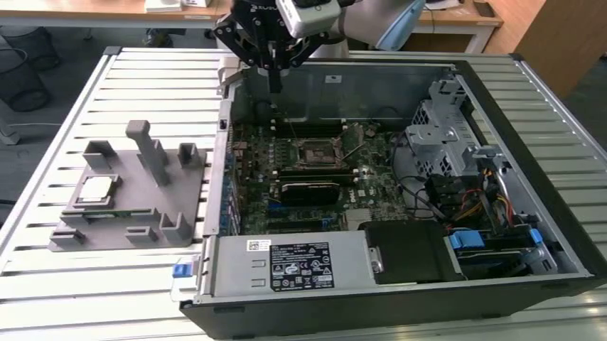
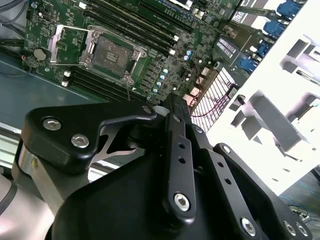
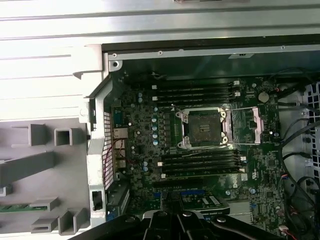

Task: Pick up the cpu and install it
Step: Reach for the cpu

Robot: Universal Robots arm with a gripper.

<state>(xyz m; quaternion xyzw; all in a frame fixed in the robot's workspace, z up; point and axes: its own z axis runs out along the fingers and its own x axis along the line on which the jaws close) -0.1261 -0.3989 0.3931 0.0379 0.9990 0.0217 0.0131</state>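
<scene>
The cpu (image 1: 95,190), a small silvery square chip, lies flat on the grey fixture (image 1: 133,213) at the exterior view's left, outside the computer case. My gripper (image 1: 275,87) hangs over the case's back wall, well away from the cpu and above the motherboard. Its fingers (image 2: 173,107) are shut together with nothing between them. The black socket (image 1: 313,153) sits mid-board with its metal bracket (image 3: 250,122) swung open beside it. The socket (image 3: 202,127) is bare inside, and it also appears in the second wrist view (image 2: 107,52).
The open case (image 1: 559,234) lies on a slatted metal table (image 1: 142,78). A power supply with a white label (image 1: 303,268), a metal drive cage (image 1: 441,121) and cables (image 1: 474,206) crowd its front and right. Upright posts (image 1: 152,153) rise from the fixture. Wire baskets (image 1: 24,64) stand beyond the table.
</scene>
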